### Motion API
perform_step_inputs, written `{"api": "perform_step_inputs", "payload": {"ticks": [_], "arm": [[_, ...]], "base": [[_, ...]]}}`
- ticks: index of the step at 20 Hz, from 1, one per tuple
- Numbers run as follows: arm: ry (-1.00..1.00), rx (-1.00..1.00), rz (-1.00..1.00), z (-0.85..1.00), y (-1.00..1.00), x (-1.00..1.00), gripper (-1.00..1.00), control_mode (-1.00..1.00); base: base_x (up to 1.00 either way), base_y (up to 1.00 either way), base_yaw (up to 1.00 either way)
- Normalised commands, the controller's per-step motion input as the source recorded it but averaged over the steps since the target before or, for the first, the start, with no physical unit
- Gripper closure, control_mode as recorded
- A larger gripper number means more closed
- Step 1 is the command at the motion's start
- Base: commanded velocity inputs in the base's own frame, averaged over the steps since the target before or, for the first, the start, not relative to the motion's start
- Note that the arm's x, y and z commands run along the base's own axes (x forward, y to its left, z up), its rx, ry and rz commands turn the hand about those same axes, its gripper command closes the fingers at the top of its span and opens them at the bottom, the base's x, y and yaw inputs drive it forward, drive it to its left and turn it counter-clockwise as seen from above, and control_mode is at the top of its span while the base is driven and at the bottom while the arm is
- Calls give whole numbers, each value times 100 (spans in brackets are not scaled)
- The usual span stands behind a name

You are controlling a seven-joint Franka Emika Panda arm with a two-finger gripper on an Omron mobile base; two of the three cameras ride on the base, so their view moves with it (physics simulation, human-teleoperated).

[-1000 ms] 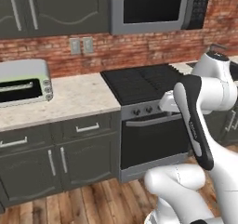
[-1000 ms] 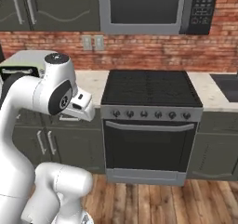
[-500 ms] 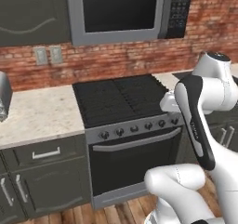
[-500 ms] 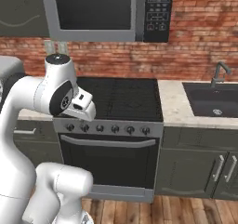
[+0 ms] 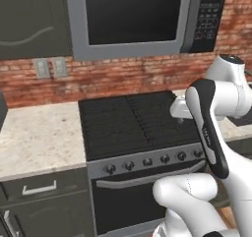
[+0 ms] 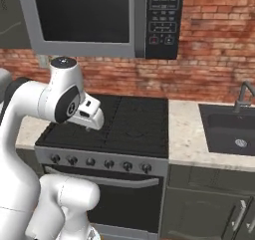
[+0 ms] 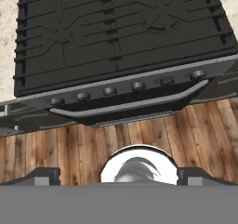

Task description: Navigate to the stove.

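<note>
The stove (image 5: 130, 128) stands straight ahead of the robot, set into the counter (image 5: 34, 142) against a brick wall (image 6: 214, 50). Its black grated cooktop takes up the middle of both base views, with a row of round knobs (image 5: 147, 162) on the grey front panel and a bar handle (image 5: 147, 179) across the black oven door below. From the hand camera the stove lies just ahead, grates at the top, knobs and handle (image 7: 130, 104) lower down, then a wood floor (image 7: 139, 139).

The gripper (image 6: 92, 122) hangs over the floor in front of the stove, short of the cooktop and not touching it. Its fingers are wide apart; the hand camera shows them at its bottom corners.

A microwave (image 5: 133, 19) is mounted above the stove, its keypad on the right side. A sink (image 6: 231, 129) with a faucet (image 6: 242, 95) sits in the counter to the right of the stove. Two wall outlets (image 5: 49, 68) show on the brick to the left, and dark cabinets (image 5: 39, 201) run below the counter.
</note>
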Motion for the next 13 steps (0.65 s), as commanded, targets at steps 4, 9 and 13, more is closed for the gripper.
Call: {"api": "perform_step_inputs", "payload": {"ticks": [4,9,13], "arm": [[0,0,0,0,0,0,-100,100],[0,0,0,0,0,0,-100,100],[0,0,0,0,0,0,-100,100]], "base": [[43,8,14],[90,-11,19],[62,-49,9]]}}
